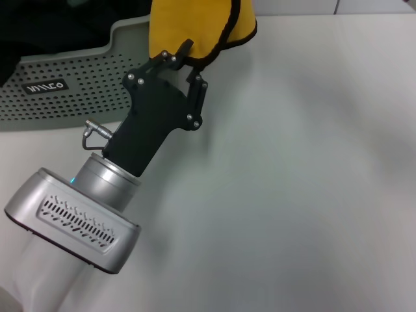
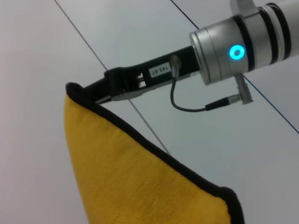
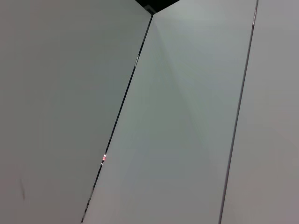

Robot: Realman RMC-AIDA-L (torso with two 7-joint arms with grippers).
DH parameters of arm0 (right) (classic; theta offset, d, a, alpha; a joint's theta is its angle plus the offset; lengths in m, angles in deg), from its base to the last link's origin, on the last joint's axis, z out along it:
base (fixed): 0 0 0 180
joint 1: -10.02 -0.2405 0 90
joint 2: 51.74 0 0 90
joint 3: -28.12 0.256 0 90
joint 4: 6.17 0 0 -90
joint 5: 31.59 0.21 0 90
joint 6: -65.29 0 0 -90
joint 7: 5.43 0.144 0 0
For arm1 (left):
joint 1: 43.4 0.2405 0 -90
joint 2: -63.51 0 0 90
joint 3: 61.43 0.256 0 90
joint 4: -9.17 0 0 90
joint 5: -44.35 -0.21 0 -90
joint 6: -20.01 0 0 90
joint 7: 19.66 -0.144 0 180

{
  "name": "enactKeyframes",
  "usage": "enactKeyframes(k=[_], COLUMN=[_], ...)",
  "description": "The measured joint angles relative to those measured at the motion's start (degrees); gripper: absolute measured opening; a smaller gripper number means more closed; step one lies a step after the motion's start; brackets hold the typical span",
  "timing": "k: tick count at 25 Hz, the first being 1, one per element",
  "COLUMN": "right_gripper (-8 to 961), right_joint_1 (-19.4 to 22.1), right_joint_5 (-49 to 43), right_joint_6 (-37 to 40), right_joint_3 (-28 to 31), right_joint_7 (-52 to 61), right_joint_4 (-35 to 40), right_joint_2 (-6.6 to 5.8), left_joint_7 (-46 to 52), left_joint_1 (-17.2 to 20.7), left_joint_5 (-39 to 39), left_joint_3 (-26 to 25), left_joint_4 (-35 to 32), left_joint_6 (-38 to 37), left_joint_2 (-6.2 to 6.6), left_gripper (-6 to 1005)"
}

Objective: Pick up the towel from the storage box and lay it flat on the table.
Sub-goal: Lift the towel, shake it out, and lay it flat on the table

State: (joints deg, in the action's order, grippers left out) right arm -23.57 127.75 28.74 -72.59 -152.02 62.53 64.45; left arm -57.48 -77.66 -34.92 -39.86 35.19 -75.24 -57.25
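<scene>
My left gripper is closing on the black-stitched edge of the towel. The towel's bright yellow face shows, and it runs out of the top of the head view. It hangs by the right end of the pale green perforated storage box at the far left of the white table. In the left wrist view the right gripper pinches a corner of the towel, which hangs down from it. The dark face is hidden. The right gripper is out of the head view.
The storage box carries a small dark label with white lettering. The arm's silver wrist housing fills the near left of the head view. The right wrist view shows only pale flat panels.
</scene>
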Motion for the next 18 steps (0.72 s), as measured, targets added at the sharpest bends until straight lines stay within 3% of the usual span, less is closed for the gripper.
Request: enactKeyframes(k=[2, 7, 14, 18], right_gripper=[44, 47, 51, 53], right_joint_1=[0.0, 0.0, 1.0, 1.4], right_joint_5=[0.0, 0.0, -0.4, -2.8], right_joint_6=[0.1, 0.2, 0.9, 1.4], right_joint_3=[0.0, 0.3, -0.1, 0.1], right_joint_7=[0.0, 0.0, 1.5, 7.0], right_joint_4=[-0.1, -0.5, -1.4, -4.0], right_joint_2=[0.0, 0.0, -0.09, -0.64], left_joint_7=[0.2, 0.4, 3.4, 15.8], left_joint_1=[0.2, 0.4, 0.8, 2.2], left_joint_5=[0.0, 0.0, 0.0, 0.0], left_joint_3=[0.0, -0.1, 0.2, 0.4], left_joint_4=[0.0, 0.1, 0.0, -3.5], left_joint_6=[-0.4, -0.9, -3.0, -6.1], left_joint_2=[0.0, 0.0, 0.0, -0.01], left_gripper=[324, 109, 90, 57])
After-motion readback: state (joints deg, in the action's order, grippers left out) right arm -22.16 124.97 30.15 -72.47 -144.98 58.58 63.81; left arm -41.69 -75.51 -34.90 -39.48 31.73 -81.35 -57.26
